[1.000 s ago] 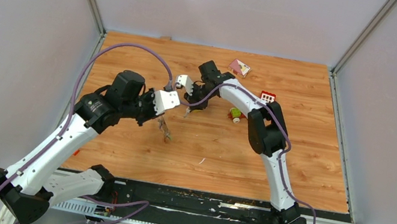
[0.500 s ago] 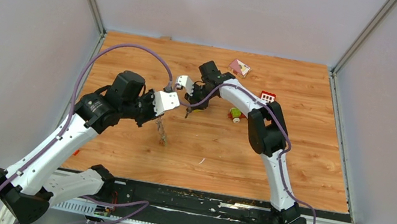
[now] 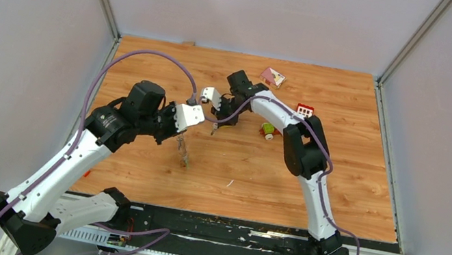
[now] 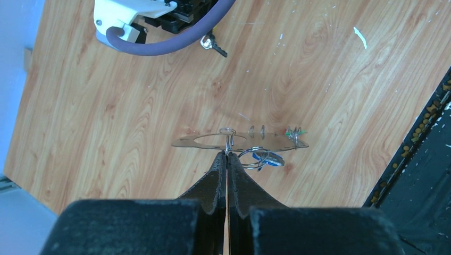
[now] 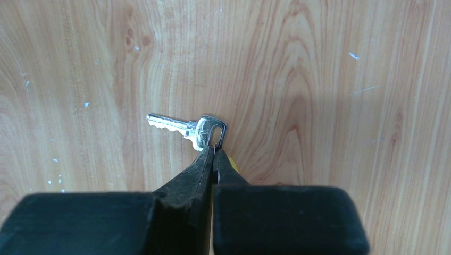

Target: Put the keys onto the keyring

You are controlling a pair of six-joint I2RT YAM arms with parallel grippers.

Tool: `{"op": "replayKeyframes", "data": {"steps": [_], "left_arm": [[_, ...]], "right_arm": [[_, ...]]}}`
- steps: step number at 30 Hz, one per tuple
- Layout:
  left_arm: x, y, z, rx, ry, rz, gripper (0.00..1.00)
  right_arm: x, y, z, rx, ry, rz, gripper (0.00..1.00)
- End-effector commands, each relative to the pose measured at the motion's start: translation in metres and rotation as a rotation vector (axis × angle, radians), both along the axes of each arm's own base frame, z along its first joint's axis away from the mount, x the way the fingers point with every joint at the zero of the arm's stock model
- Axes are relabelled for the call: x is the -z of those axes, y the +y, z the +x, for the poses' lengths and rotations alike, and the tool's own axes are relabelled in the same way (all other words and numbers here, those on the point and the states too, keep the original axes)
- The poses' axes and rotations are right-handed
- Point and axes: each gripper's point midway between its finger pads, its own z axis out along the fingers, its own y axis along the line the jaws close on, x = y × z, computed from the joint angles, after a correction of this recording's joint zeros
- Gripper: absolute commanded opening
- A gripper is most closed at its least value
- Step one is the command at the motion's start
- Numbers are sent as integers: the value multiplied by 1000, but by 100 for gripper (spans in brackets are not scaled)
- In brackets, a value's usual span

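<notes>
At lower centre of the left wrist view, the left gripper (image 4: 227,159) pinches the keyring (image 4: 213,141) by its rim, with bare table (image 4: 330,95) all around. Close up, centred in the right wrist view, the right gripper (image 5: 214,154) is clamped on a key (image 5: 181,126) by its bow.

Wooden table (image 3: 238,164) with toy car (image 3: 268,130), red block (image 3: 305,110)
</notes>
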Motion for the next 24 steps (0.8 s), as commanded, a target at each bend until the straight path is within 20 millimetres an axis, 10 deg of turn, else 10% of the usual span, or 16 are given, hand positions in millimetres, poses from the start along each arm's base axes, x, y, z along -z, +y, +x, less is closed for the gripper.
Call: {"op": "replayKeyframes", "data": {"steps": [1, 17, 24], "left_arm": [[-18, -4, 7, 18, -64, -27, 0], [-35, -30, 19, 85, -101, -120, 0], [-40, -67, 32, 144, -37, -241, 0]], "right_arm": [[-44, 2, -5, -27, -41, 66, 0], [-156, -43, -52, 11, 10, 317, 0], [-212, -67, -116, -81, 18, 479, 0]]}}
